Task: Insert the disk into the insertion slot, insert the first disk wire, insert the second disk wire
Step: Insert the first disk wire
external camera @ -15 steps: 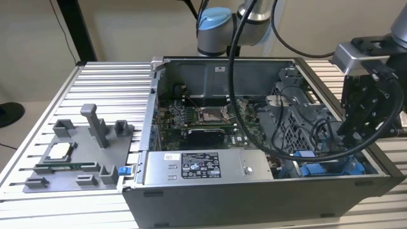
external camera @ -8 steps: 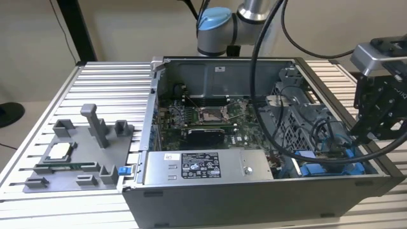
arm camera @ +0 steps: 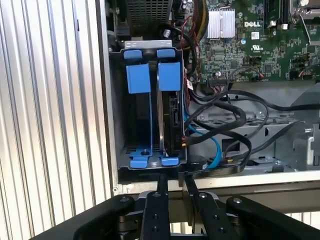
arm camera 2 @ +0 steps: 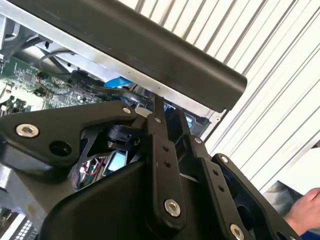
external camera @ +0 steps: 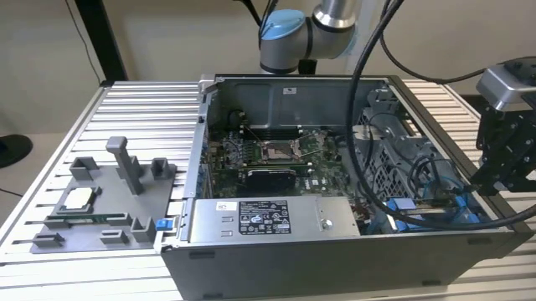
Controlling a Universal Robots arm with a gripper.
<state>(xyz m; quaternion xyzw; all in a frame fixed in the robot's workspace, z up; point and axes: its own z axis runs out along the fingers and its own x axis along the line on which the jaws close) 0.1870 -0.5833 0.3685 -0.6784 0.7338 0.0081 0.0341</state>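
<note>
The silver hard drive in its bright blue plastic carrier (arm camera: pixel 170 77) is seated on edge in the grey rectangular drive bay (arm camera: pixel 116 100), at the exterior view's near right. The black gripper (arm camera: pixel 175 180) is held just beside the bay, fingers (arm camera: pixel 162 184) narrowly parted, a black disk cable gripped.

Ribbed metal table (external camera: pixel 142 119) carries an open computer case (external camera: pixel 335 266) and grey fixture (external camera: pixel 117 202).
</note>
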